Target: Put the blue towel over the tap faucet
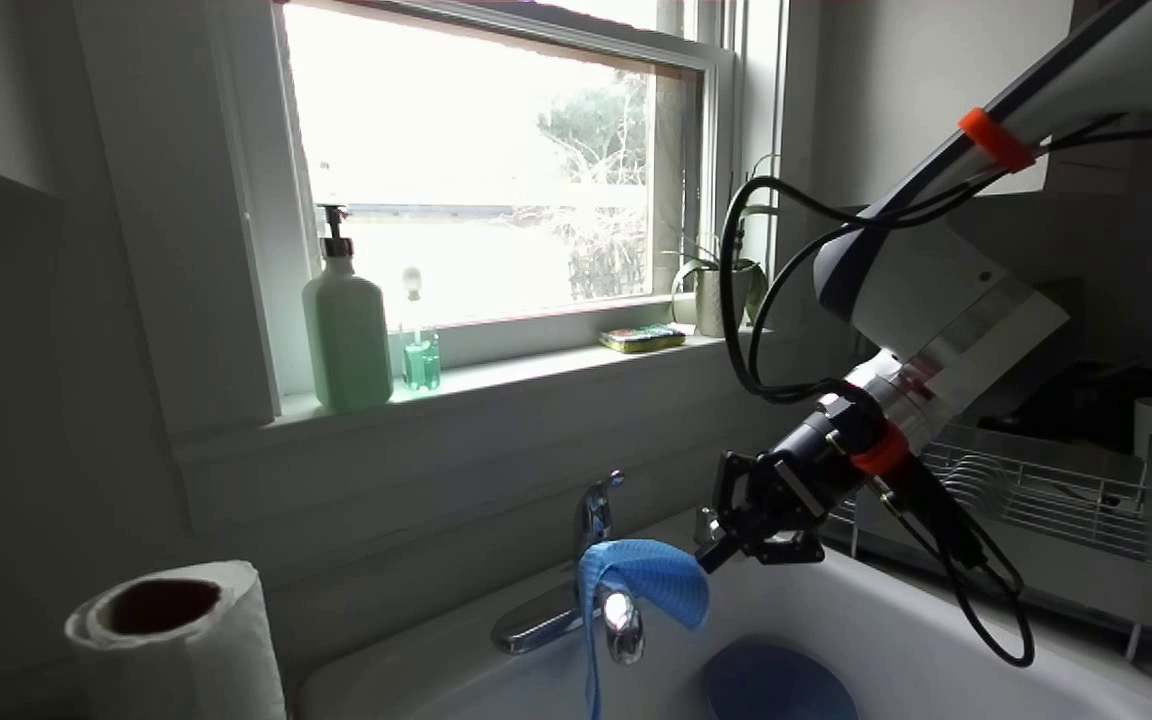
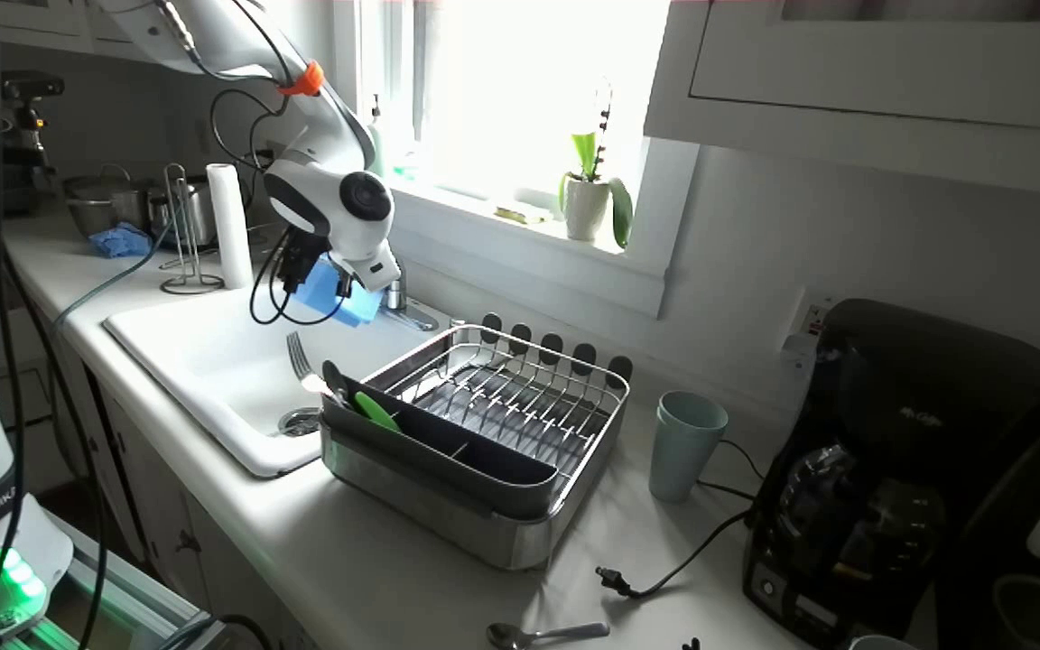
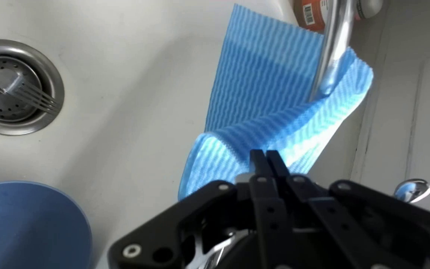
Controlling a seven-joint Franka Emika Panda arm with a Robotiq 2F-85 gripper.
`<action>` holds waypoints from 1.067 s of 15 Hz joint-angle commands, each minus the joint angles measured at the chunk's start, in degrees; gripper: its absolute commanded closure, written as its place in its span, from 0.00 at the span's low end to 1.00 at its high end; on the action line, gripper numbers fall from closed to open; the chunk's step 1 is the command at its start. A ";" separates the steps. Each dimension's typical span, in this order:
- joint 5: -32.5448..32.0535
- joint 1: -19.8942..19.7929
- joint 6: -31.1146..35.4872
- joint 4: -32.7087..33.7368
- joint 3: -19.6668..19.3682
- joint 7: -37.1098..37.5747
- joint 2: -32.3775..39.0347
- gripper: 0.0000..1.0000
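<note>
Towel [image 1: 661, 575], blue, drapes over the spout of the tap faucet [image 1: 594, 525]. Beside it, the gripper [image 3: 266, 155] has its fingers together at the towel. A white sink [image 3: 136, 67] lies below the tap, a window [image 1: 486, 130] above. Whether the towel is pinched cannot be told; a blue dish [image 3: 32, 224] below the tap is cut off.

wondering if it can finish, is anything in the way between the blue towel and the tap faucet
Nothing visible does: in an exterior view the blue towel already drapes over the spout of the tap faucet, the spout's tip showing below. Part of the contact is hidden.
</note>
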 commanded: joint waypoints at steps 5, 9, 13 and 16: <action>-8.28 0.14 -5.88 0.89 -0.84 5.51 3.30 1.00; -14.36 -0.10 -6.59 0.35 -1.41 9.44 3.88 0.98; -16.67 -0.32 -6.93 0.64 -1.53 11.20 4.00 0.98; -16.71 -0.37 -6.82 0.77 -1.40 11.38 4.10 0.97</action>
